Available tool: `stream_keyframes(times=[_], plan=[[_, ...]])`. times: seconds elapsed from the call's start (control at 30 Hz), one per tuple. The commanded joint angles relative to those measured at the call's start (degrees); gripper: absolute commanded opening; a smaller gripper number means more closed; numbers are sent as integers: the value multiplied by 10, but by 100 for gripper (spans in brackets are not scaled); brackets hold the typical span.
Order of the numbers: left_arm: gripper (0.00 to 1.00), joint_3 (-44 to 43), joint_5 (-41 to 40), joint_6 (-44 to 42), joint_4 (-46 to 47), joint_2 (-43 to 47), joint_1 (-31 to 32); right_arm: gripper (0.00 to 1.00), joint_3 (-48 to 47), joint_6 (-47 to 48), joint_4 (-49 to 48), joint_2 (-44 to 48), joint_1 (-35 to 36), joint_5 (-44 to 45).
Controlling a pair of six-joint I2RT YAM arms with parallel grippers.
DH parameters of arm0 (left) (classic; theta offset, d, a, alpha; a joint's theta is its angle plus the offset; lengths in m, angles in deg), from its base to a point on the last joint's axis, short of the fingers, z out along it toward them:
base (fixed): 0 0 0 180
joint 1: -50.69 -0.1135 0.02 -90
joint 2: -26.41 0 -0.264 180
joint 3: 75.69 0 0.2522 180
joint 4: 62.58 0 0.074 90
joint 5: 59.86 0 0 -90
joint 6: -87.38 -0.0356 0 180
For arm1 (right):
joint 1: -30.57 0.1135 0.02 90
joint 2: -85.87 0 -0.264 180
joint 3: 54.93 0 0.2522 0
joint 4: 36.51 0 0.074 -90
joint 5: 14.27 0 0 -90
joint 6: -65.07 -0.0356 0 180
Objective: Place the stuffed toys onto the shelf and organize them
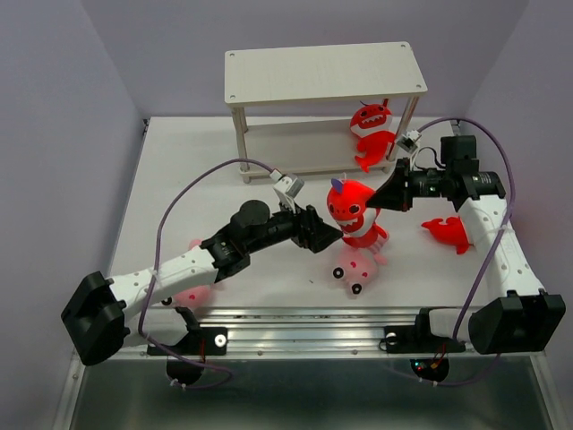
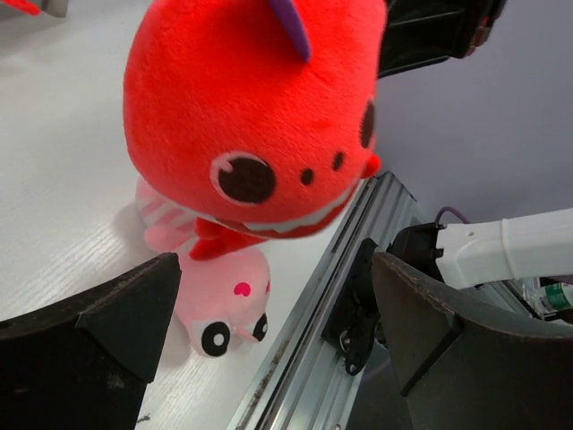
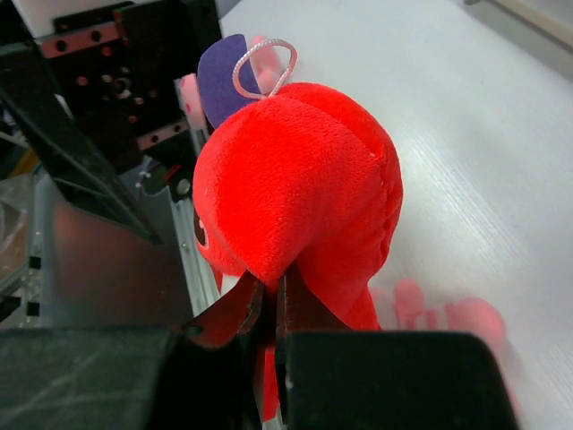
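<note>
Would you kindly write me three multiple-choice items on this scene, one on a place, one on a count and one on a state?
1. Where on the shelf does the shelved red monster sit?
A. Top board
B. Lower board, left end
C. Lower board, right end

2. How many red monsters does the top view show?
A. Three
B. One
C. Five

3. How is the right end effector?
A. Wide open, holding nothing
B. Shut on the middle red monster
C. Out of every view

Answers:
1 C: it sits under the top board, beside the right legs.
2 A: the shelved one, the middle one, and the fallen red monster lying on the table.
3 B: the right wrist view shows its fingers pinching the red plush.
</note>
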Motion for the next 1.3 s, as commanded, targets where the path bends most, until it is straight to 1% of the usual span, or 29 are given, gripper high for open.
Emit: stream_keyframes(times=[0.0,0.1,0.23,0.27,0.37,0.4,0.47,0.5,0.53,0.57,0.6,0.63,0.7,0.77,0.8,0.83,0.93,1.03,1.1,1.17,1.2,1.27], plan=[[99,-50,3,-30,34,-22,5,1,-9,-27,10,24,16,-73],[99,-71,7,-34,34,-44,8,1,2,-46,-3,35,30,-86],[98,-84,2,-32,35,-55,9,1,22,-81,-38,46,43,-82],[97,-84,0,-31,37,-55,9,1,25,-83,-40,48,43,-82],[85,-86,-3,-30,45,-52,8,1,38,-92,-52,49,49,-80],[72,-86,0,-28,51,-51,9,1,41,-100,-57,49,49,-73],[56,-86,5,-27,56,-50,9,1,45,-105,-67,49,54,-68],[34,-83,10,-24,64,-50,8,1,46,-105,-67,48,54,-63],[26,-81,13,-20,69,-49,8,3,46,-105,-67,45,54,-61],[13,-76,15,-15,78,-46,8,4,46,-105,-67,44,54,-54],[6,-72,15,-13,83,-44,9,5,46,-104,-67,45,54,-50],[0,-69,13,-10,87,-41,9,9,46,-102,-66,45,54,-46],[0,-57,3,-6,95,-29,8,14,39,-94,-58,45,54,-30],[0,-48,-9,1,98,-18,8,31,31,-72,-43,44,54,-12],[0,-38,-14,3,99,-7,8,37,26,-68,-41,45,54,14],[0,-32,-22,10,99,1,8,50,13,-58,-36,47,54,29],[0,-3,-56,30,97,32,4,67,-15,-51,-45,54,54,104],[0,27,-93,70,86,68,-10,77,-34,-40,-58,58,54,160],[0,44,-123,114,65,94,-26,78,-48,-25,-53,57,54,180],[0,54,-135,146,51,108,-40,79,-47,9,-44,58,54,183],[0,64,-155,180,40,118,-46,79,-45,26,-37,58,54,179],[0,68,-164,219,19,122,-68,80,-38,86,-2,58,54,146]])
